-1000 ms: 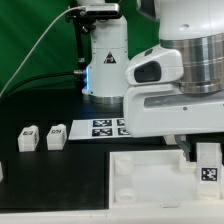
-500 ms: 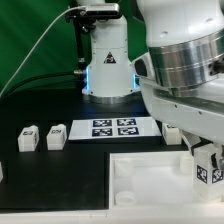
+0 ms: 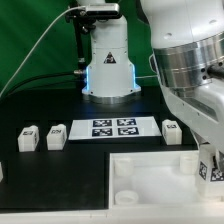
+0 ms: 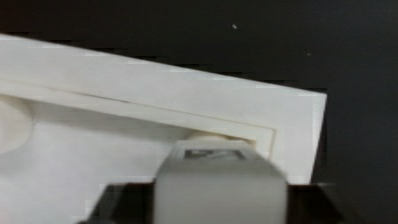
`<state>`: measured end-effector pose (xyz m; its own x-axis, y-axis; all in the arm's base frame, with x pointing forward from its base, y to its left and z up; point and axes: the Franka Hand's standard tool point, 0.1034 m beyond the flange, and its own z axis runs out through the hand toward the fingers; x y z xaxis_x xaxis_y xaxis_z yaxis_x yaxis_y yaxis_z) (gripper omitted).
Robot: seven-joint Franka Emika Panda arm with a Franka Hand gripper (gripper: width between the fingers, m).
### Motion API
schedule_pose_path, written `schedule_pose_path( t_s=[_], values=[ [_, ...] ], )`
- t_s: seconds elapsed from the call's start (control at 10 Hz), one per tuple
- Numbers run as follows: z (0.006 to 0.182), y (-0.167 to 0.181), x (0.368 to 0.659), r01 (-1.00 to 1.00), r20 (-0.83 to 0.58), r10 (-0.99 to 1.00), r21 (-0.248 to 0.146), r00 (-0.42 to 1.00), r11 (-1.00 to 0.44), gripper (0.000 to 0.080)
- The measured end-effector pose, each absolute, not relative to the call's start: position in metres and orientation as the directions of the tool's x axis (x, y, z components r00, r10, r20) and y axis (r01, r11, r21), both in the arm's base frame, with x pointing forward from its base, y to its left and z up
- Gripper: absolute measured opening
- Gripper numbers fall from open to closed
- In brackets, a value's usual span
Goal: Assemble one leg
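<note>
Small white plastic block-like leg (image 4: pixel 221 172) with a black-and-white square tag on its face sits between the fingers of the pincer (image 4: pixel 221 196). The pincer is clenched on it, dark finger bodies on either flank in the wrist view. In the exterior view the held leg (image 3: pixel 208 171) shows at the far right edge, tag outward, low at the large white square tray-like panel (image 3: pixel 150 172). Whether its end touches the panel, cannot tell.

Wrist view: the leg's far end is at a corner hole (image 4: pixel 214 134) of the panel, near the panel's outer corner. Black table (image 3: pixel 60 172) shows beyond the edge.

Three like legs lie loose on the table: one (image 3: pixel 172 131) just beside the marker board (image 3: pixel 113 127) on the exterior view's right, two more (image 3: pixel 56 135) (image 3: pixel 28 138) side by side on its left, well apart from the panel.

Handling, as judged:
- Leg looks light and rigid, hard plastic, with no give under the fingers.
- Smooth faces are likely slippery, so a firm squeeze on two opposite flat sides suits best.
- Hold on the upper body, lower end left free to enter the hole.
- Not fragile, but a tilted leg would probably jam at the hole's rim.
- The light panel may shift if the leg is pushed off-centre.
</note>
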<state>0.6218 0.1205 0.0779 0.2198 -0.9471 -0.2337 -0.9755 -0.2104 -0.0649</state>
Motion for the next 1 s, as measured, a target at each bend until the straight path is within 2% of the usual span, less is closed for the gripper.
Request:
schedule_pose_path(
  t_s=[0.1, 0.2, 0.3, 0.5, 0.7, 0.8, 0.9, 1.0],
  values=[
    [0.0779, 0.1210, 0.6217, -0.959, -0.223, -0.932, -0.078, 0.285, -0.274, 0.0488],
    [0.0778, 0.1228, 0.6216, -0.874, -0.193, -0.852, -0.120, 0.486, -0.471, 0.0488],
    [0.0771, 0.1218, 0.6207, -0.787, -0.170, -0.769, -0.148, 0.617, -0.599, 0.0619],
    [0.0747, 0.1201, 0.6176, -0.631, -0.131, -0.617, -0.174, 0.776, -0.756, 0.0641],
    [0.0742, 0.1193, 0.6174, -0.493, -0.100, -0.482, -0.187, 0.870, -0.850, 0.0648],
    [0.0753, 0.1172, 0.6202, -0.293, -0.047, -0.289, -0.153, 0.956, -0.944, 0.0649],
    [0.0795, 0.1150, 0.6266, -0.140, -0.011, -0.140, -0.138, 0.990, -0.981, 0.0649],
    [0.0795, 0.1143, 0.6268, -0.138, -0.010, -0.138, -0.139, 0.990, -0.981, 0.0649]
  ],
)
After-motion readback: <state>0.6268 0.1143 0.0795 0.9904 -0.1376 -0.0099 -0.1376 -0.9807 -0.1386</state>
